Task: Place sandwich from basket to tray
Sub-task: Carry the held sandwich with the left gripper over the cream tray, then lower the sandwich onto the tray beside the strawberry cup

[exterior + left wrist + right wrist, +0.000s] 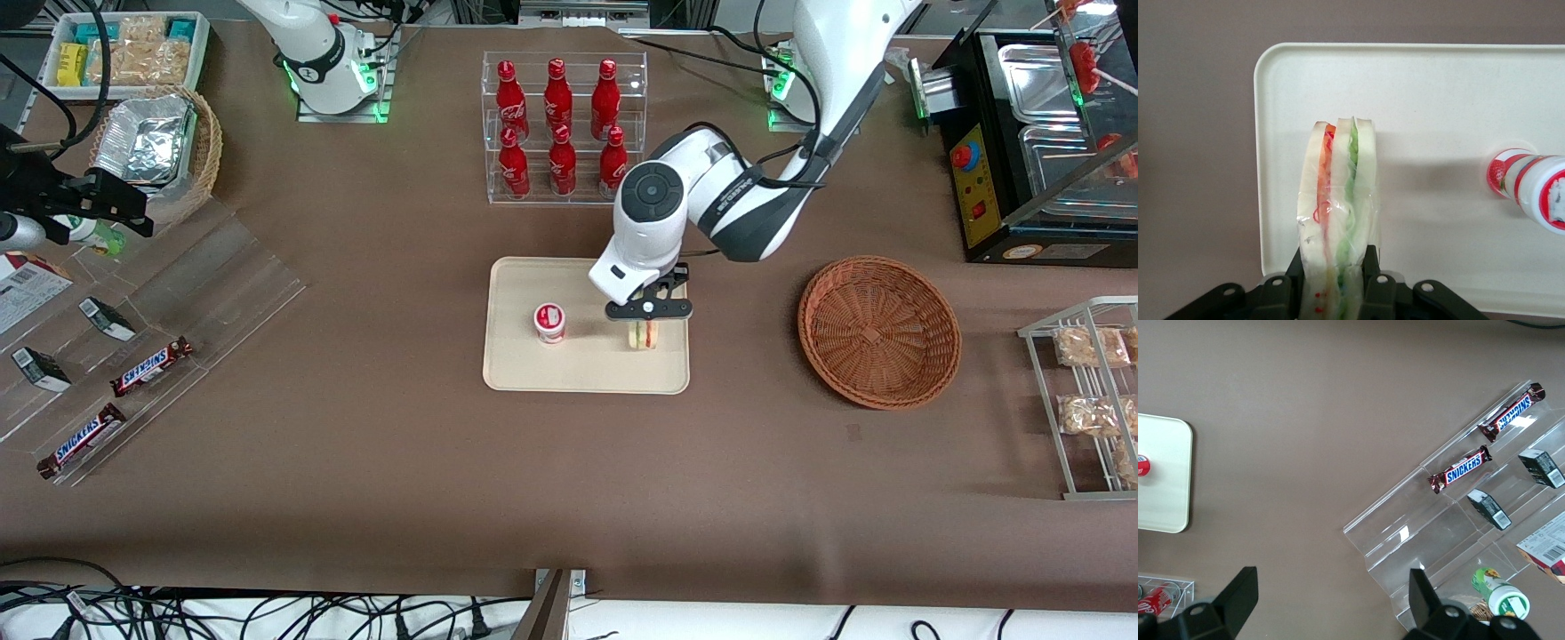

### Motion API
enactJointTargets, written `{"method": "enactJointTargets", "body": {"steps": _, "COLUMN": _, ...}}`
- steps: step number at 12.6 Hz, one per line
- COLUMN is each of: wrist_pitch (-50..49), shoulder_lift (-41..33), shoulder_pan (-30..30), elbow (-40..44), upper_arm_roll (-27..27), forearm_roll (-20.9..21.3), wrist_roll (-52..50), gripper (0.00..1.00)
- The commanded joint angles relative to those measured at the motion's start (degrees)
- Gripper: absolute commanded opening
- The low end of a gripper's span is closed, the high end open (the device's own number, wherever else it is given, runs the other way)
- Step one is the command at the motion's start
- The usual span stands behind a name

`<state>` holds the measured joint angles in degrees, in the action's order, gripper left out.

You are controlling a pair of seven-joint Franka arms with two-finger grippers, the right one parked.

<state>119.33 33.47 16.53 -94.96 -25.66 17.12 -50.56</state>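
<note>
The sandwich (644, 335), a wrapped wedge of pale bread with green and red-pink filling, stands on edge over the cream-beige tray (533, 373). My left gripper (648, 322) is shut on it from above. In the left wrist view the sandwich (1337, 200) sits between the black fingers (1368, 263), over the tray (1438, 100) near its rim. Whether it touches the tray I cannot tell. The round reddish-brown wicker basket (878, 330) stands on the table toward the working arm's end and has nothing in it.
A small white cup with a red lid (549, 322) stands on the tray beside the sandwich, also in the left wrist view (1531, 190). A clear rack of red bottles (562, 124) stands farther from the front camera. A metal rack of snack packs (1089, 400) lies past the basket.
</note>
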Motion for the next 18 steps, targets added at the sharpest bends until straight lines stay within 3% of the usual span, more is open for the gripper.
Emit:
{"method": "enactJointTargets", "body": {"steps": 1, "wrist_pitch": 1.3, "shoulder_lift": 2.3, "shoulder_pan": 0.6, "elbow": 1.7, "upper_arm_roll": 0.4, "forearm_roll": 2.9, "wrist_roll": -2.4, "gripper": 0.36}}
{"method": "enactJointTargets", "body": {"steps": 5, "wrist_pitch": 2.1, "shoulder_lift": 4.0, "shoulder_pan": 0.6, "elbow": 1.7, "upper_arm_roll": 0.5, "forearm_roll": 6.4, "wrist_roll": -3.9, "gripper": 0.36}}
{"method": "enactJointTargets", "body": {"steps": 16, "wrist_pitch": 3.8, "shoulder_lift": 5.8, "shoulder_pan": 0.7, "elbow": 1.7, "upper_arm_roll": 0.6, "forearm_roll": 8.4, "wrist_roll": -5.9, "gripper": 0.37}}
{"method": "enactJointTargets", "body": {"steps": 18, "wrist_pitch": 3.8, "shoulder_lift": 5.8, "shoulder_pan": 0.7, "elbow": 1.8, "upper_arm_roll": 0.6, "forearm_roll": 8.3, "wrist_roll": -5.9, "gripper": 0.43}}
